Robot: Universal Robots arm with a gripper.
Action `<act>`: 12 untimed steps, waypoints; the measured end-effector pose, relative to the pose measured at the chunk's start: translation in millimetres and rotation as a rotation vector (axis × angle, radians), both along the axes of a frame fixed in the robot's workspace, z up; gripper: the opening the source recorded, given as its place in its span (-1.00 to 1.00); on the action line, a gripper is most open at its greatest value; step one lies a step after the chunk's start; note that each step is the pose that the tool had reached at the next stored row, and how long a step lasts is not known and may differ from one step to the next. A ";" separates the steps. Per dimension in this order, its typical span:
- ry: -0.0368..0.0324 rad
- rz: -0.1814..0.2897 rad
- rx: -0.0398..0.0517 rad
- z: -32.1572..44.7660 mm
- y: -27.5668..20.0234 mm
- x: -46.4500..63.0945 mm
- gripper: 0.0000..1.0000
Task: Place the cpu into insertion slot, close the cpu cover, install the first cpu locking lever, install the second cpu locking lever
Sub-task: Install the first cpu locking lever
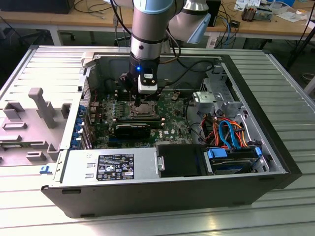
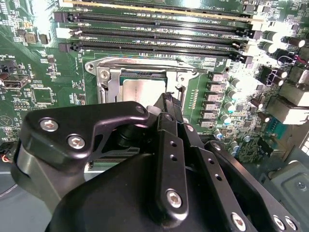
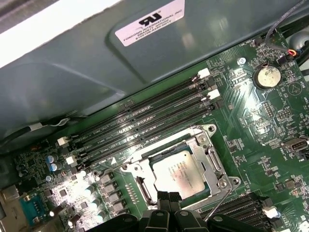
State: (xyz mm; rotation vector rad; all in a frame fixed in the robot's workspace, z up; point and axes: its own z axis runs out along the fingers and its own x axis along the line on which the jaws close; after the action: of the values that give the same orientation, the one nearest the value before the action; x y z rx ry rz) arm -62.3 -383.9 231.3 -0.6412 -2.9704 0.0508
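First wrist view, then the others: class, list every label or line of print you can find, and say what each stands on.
White sticker on the grey case wall: a logo and small lines, not surely readable.
cpu top: faint engraved lines, unreadable.
Green board beside the memory slots: tiny white lettering, unreadable.
Black label on the power supply, exterior view: dense print, unreadable.
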 end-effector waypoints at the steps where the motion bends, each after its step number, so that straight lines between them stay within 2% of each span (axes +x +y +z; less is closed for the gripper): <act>1: 0.0000 0.002 0.0000 0.0 0.0 0.0 -0.79; 12: 0.0000 0.030 0.0000 0.0 0.0 0.0 -0.79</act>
State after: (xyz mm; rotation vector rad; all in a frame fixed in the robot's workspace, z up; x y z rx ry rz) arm -62.3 -383.9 231.3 -0.5971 -2.9801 0.0531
